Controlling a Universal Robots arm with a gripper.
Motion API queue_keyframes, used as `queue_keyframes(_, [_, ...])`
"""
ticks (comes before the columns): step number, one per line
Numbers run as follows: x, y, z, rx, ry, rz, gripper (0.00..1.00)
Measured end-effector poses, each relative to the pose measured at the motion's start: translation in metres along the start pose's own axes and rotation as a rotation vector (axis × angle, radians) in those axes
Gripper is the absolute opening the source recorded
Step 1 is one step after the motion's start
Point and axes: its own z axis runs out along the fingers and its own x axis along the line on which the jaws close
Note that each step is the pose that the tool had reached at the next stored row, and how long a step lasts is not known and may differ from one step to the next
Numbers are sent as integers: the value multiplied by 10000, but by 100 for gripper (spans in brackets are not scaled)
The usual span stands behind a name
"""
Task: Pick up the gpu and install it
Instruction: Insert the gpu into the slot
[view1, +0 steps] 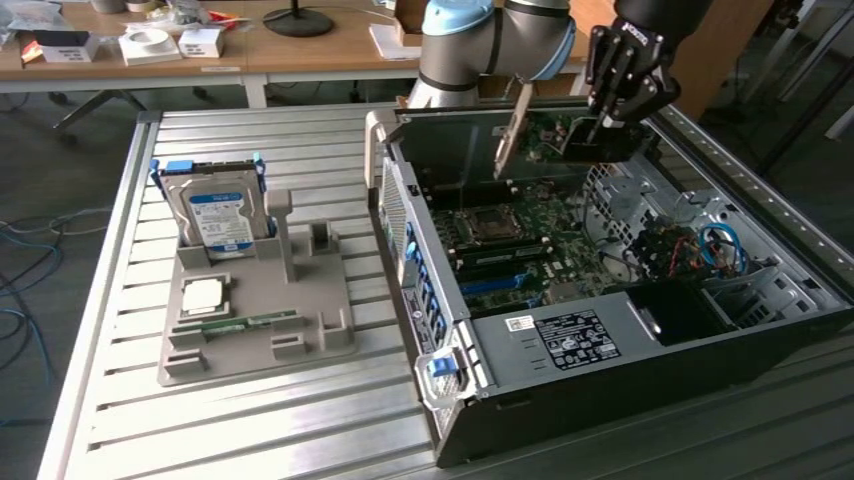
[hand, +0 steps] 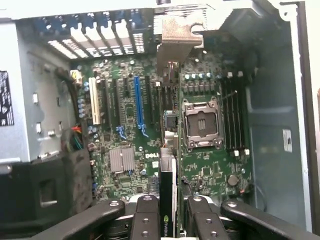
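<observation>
Jaws clenched on the gpu (hand: 168, 190), held over the open computer case (view1: 747, 330); wrist view presents the card edge-on between the fingers (hand: 145, 220), long axis running straight away from the jaws, bracket end farthest, motherboard (hand: 125, 125) beneath; exterior view adds the hard drive (view1: 220, 215) on the counter (view1: 267, 420), well apart.

A robotics lab: a robot arm (view1: 467, 40) stands at a slatted metal table (view1: 267, 420) that bears an open computer case (view1: 534, 390) and a grey parts tray (view1: 254, 360). Behind it, wooden desks (view1: 307, 50) carry small boxes (view1: 147, 45), and loose cables (view1: 27, 240) trail across the floor at the exterior view's left.
</observation>
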Motion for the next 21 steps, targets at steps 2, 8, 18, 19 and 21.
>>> queue_keyframes(2, [0,0,0,-3,5,-119,26])
queue_keyframes(8, [1,10,4,7,-2,-182,26])
queue_keyframes(18, [7,31,31,28,-26,-380,26])
queue_keyframes(19, [11,31,34,27,-22,-409,26])
queue_keyframes(21, [19,31,46,26,-23,-469,26])
